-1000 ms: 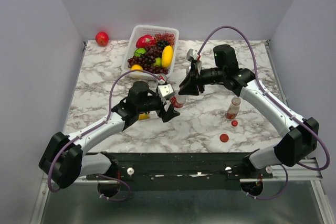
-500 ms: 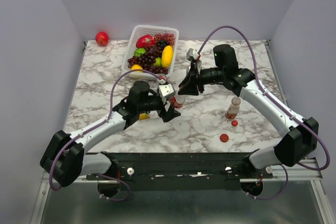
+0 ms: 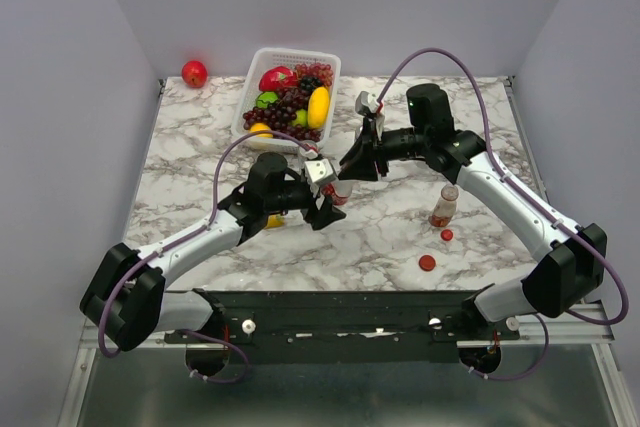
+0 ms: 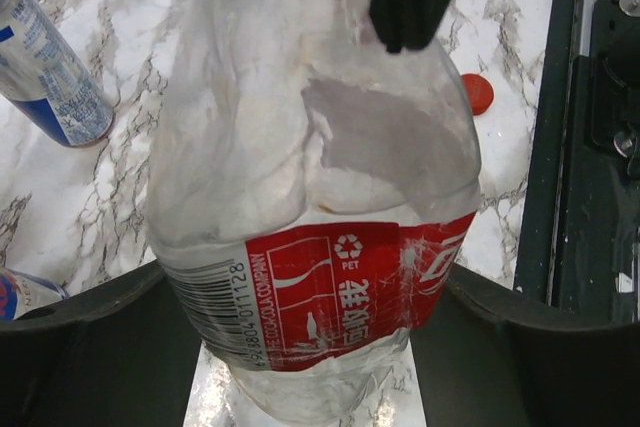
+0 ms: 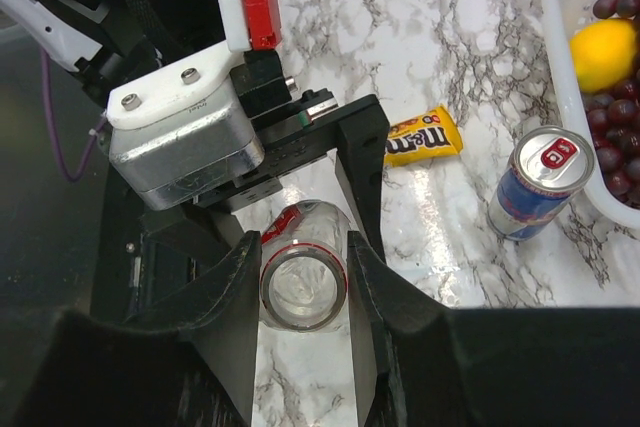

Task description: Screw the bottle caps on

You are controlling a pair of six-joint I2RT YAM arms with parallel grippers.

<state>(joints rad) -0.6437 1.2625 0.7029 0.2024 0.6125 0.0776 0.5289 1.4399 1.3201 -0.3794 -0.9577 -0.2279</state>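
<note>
Starting with the marble table (image 3: 200, 147), the white fruit basket (image 3: 298, 50) sits at its far edge and serves as the mark for everything else. Nearer than the basket, close to its near-right corner, both arms meet on one short red-labelled bottle (image 4: 300, 147), upright and uncapped.

The right gripper (image 5: 303, 267) has its jaws drawn narrow and clamped on the neck just under the open mouth. The left gripper (image 3: 330, 205) stands with its jaws still mostly open around the labelled lower body. Its fingers lie against the sides or nearly so, and I cannot tell whether they press yet.

A soda can (image 5: 535, 182) stands just beside the basket's near wall. A second bottle (image 3: 443, 207) stands well to the right of the basket and nearer than it. Two red caps (image 3: 427, 263) lie farther from the basket again.

The held bottle looks empty and light, and its thin walls are already dented. It will likely buckle and slip under a hard squeeze. The neck ring is the stiffest part. The low labelled band is the best place to brace it, which leaves the mouth free for a cap.
</note>
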